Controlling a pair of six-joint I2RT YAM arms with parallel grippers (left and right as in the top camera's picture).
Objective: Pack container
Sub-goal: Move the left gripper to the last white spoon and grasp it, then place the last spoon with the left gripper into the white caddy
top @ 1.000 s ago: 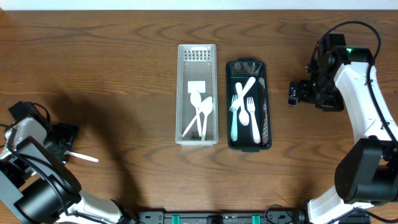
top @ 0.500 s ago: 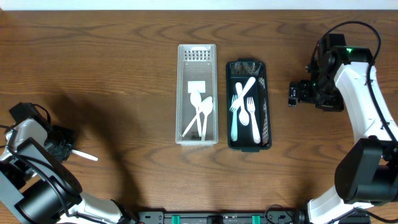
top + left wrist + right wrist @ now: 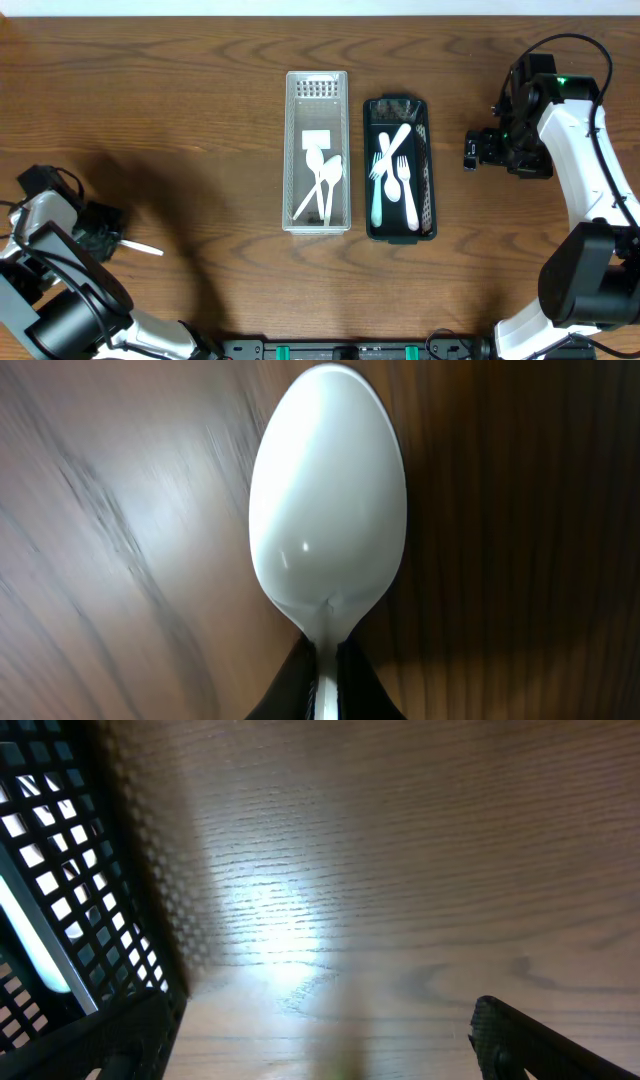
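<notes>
A white plastic spoon (image 3: 146, 248) lies at the far left of the table, and my left gripper (image 3: 116, 241) is shut on its handle. In the left wrist view the spoon's bowl (image 3: 328, 500) points away from me, and the dark fingertips (image 3: 292, 685) pinch the neck of the handle. A clear white container (image 3: 317, 90) at mid-table holds white spoons. Beside it a black mesh basket (image 3: 427, 190) holds white forks and other cutlery. My right gripper (image 3: 468, 151) hovers to the right of the basket, open and empty, with the basket's wall (image 3: 70, 910) at the left of its wrist view.
Bare wooden table surrounds both containers. The left arm's base and cables (image 3: 45, 290) fill the lower left corner. The right arm (image 3: 585, 170) runs down the right edge.
My left gripper has shut on the spoon's handle. The spoon has shifted slightly up and to the right. The right arm has not moved.
</notes>
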